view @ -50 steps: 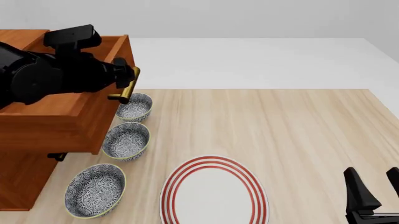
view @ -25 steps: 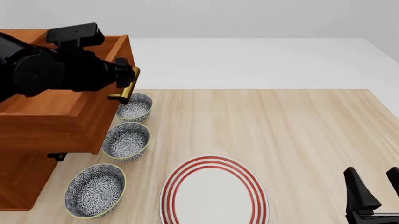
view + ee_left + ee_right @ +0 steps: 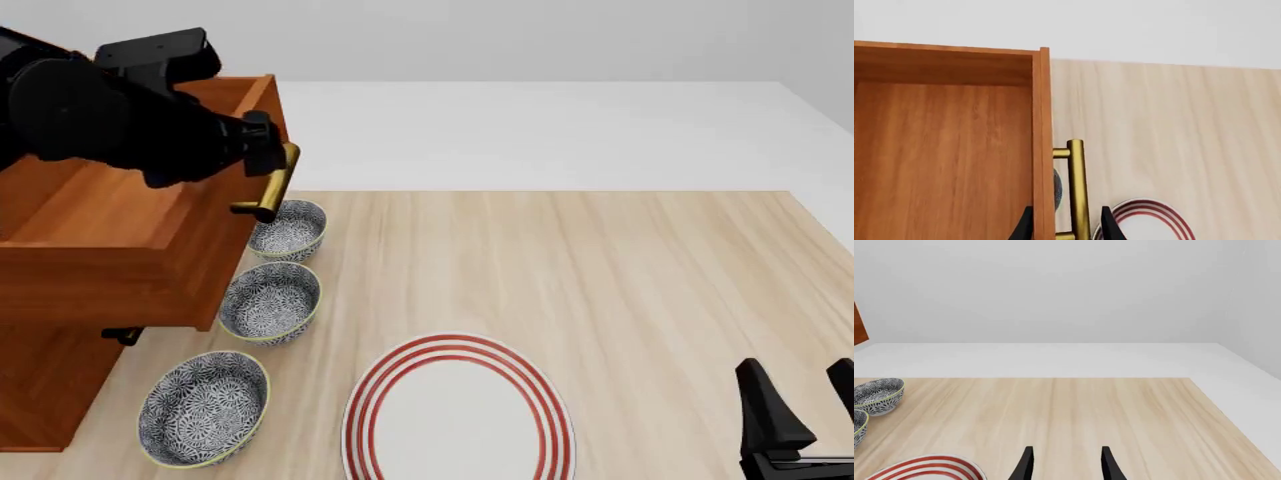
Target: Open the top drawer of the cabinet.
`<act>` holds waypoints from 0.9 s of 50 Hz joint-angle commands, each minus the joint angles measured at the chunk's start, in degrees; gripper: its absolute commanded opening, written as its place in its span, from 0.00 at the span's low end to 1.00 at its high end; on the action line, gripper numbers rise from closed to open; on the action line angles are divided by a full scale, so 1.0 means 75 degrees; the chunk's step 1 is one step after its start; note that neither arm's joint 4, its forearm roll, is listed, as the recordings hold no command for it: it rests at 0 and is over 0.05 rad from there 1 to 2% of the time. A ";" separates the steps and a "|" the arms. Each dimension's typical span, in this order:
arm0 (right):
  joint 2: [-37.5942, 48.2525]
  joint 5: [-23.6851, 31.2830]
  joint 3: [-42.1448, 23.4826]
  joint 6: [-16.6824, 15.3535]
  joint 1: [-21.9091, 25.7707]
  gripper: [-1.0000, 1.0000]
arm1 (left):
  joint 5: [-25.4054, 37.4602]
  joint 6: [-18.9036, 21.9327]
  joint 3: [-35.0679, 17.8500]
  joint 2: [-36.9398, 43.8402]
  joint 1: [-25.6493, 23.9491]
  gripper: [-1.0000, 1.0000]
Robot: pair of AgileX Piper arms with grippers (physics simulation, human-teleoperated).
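Observation:
The top drawer (image 3: 127, 235) stands pulled far out of the reddish-brown cabinet (image 3: 40, 395) at the left, its inside bare (image 3: 947, 160). Its brass bar handle (image 3: 276, 185) juts from the drawer front over the bowls. My left gripper (image 3: 274, 158) sits at the upper end of that handle, open; in the left wrist view its fingers (image 3: 1067, 227) straddle the handle (image 3: 1077, 190) and the drawer's front panel without closing on them. My right gripper (image 3: 805, 405) is open and holds nothing at the near right corner, also seen from its wrist (image 3: 1066, 465).
Three patterned bowls (image 3: 287, 230) (image 3: 271, 300) (image 3: 203, 407) line up along the cabinet's front, under the open drawer. A red-ringed plate (image 3: 461, 412) lies near the table's front edge. A darker handle (image 3: 120, 335) pokes out below the drawer.
My left arm's body has lifted up and back over the drawer, while its gripper stays at the handle. The drawer and the right arm have not moved.

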 commanded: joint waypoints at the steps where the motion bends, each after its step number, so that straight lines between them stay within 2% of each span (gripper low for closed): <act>1: 0.0001 0.0000 0.0000 0.0002 0.0000 1.00 | 0.0102 0.0870 -0.1188 -0.0509 -0.0701 1.00; 8: 0.0001 0.0000 0.0000 -0.0001 0.0000 1.00 | 0.0507 0.1005 -0.1855 -0.0502 -0.0585 1.00; 21: 0.0001 0.0000 0.0000 -0.0001 0.0001 1.00 | 0.0927 0.1140 -0.2522 -0.0553 -0.0507 1.00; 45: 0.0001 0.0000 0.0000 0.0000 0.0000 1.00 | 0.1071 0.1251 -0.2557 -0.0738 -0.0588 1.00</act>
